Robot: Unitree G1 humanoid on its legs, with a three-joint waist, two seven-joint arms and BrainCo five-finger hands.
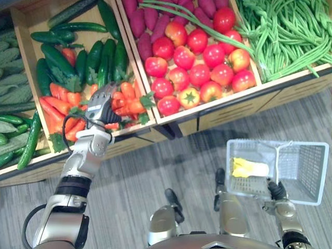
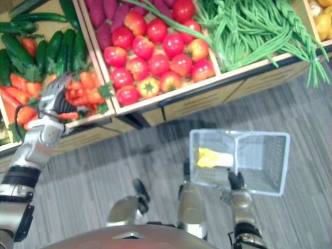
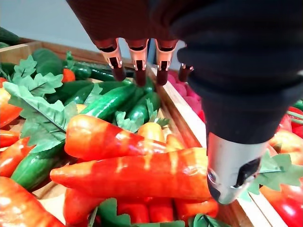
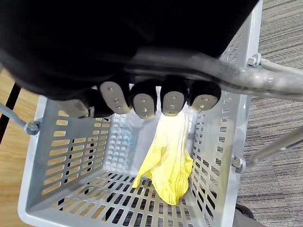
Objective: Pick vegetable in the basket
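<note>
My left hand (image 1: pixel 99 106) hovers over a pile of orange carrots (image 1: pixel 124 104) in the wooden bin (image 1: pixel 136 127), fingers (image 3: pixel 138 61) straight and open, thumb (image 3: pixel 232 175) beside a big carrot (image 3: pixel 137 175) without holding it. Dark green cucumbers (image 3: pixel 111 101) lie just past the fingertips. My right hand (image 1: pixel 276 193) is curled round the metal handle (image 4: pixel 236 78) of a grey plastic basket (image 1: pixel 306 171). A yellow leafy vegetable (image 4: pixel 168 165) lies inside the basket.
Red tomatoes (image 1: pixel 197 62) fill the middle bin, with purple sweet potatoes (image 1: pixel 148 23) behind them. Green beans (image 1: pixel 285 31) lie in the right bin. More cucumbers (image 1: pixel 28 140) sit at far left. Grey striped floor (image 1: pixel 155 166) lies below the stand.
</note>
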